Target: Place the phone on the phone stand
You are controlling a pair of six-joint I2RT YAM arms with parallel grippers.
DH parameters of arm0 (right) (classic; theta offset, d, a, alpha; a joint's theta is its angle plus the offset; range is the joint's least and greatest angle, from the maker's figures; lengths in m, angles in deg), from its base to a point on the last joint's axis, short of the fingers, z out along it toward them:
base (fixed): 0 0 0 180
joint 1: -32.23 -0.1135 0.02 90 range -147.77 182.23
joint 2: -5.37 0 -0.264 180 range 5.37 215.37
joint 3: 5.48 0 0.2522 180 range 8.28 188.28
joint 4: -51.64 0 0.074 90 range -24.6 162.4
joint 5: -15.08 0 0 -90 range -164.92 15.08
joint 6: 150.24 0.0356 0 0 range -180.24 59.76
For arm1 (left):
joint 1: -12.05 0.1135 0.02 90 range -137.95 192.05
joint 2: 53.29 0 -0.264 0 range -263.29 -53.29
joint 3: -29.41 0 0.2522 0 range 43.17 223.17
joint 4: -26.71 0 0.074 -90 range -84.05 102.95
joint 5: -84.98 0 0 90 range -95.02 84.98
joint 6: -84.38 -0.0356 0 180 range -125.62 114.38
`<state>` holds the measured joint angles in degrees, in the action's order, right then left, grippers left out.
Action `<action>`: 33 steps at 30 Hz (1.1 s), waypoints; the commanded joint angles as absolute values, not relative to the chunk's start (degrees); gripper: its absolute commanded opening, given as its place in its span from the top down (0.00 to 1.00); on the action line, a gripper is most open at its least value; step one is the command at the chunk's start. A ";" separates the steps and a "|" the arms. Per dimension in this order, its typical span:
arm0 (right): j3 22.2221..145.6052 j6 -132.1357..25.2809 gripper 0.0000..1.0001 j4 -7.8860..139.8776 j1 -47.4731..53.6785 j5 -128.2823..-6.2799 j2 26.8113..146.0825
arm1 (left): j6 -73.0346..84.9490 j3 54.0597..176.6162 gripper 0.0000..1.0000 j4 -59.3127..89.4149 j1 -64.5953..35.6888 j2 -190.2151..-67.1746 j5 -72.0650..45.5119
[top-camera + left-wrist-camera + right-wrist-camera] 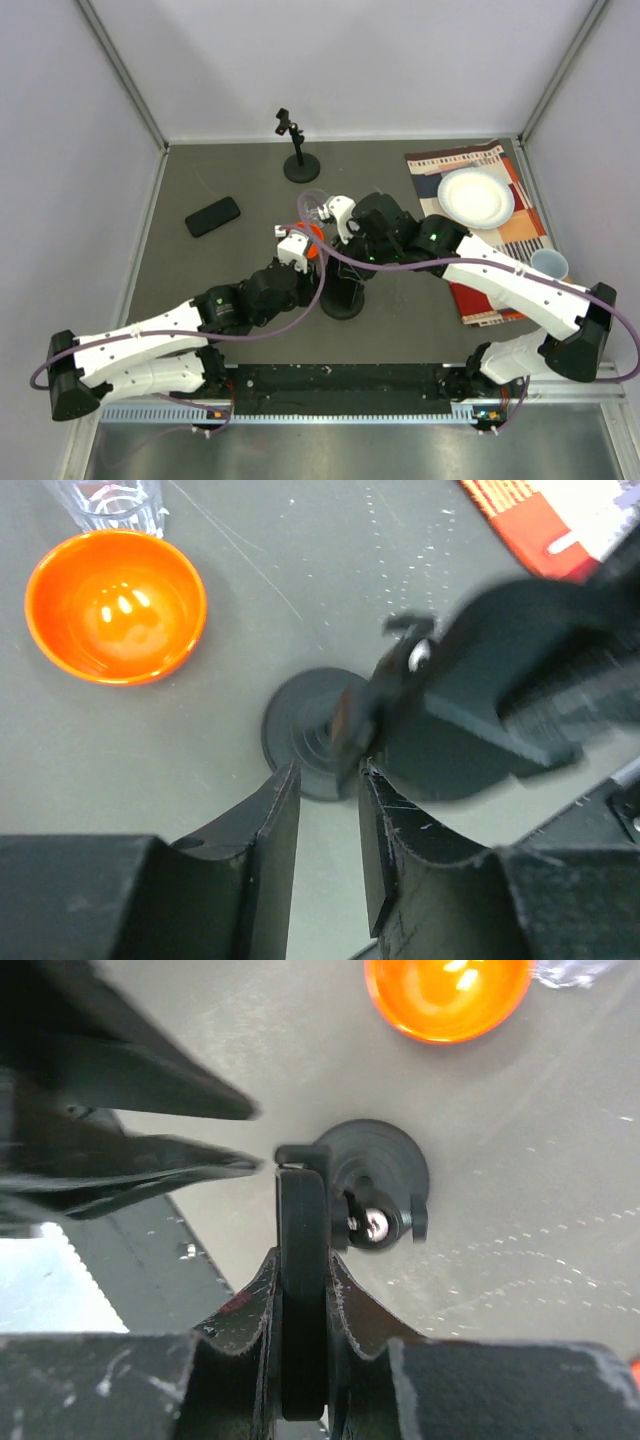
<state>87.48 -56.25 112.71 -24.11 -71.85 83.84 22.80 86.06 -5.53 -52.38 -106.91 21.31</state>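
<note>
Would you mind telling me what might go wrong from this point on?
1. The right jaws pinch the phone stand by its holder, edge-on; a tug could tip it over.
2. The left jaws hang right beside them, so the arms might collide.
3. The orange bowl and glass stand close by and could get knocked.

No word, label, brand or number can be read in any view. The printed sheet (525, 232) at the far right shows only stripes and colour blocks (any lettering there is too small and blurred).
</note>
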 commanded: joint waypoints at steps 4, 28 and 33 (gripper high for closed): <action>82.55 -63.84 1.00 124.73 -16.37 -85.91 83.33 | 22.50 85.80 0.56 -7.61 -52.73 -96.98 18.63; 80.09 -57.70 0.65 118.67 -9.53 -69.66 75.86 | 13.81 81.92 0.16 28.77 -28.12 -112.08 -30.50; 77.37 -57.60 0.66 115.33 -7.50 -63.61 74.10 | 13.89 81.84 0.15 33.95 -27.59 -115.85 -35.07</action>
<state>79.09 -58.29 116.23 -9.46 -68.05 76.87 15.61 79.33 24.67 -28.14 -114.00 -27.15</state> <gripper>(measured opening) 0.348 0.835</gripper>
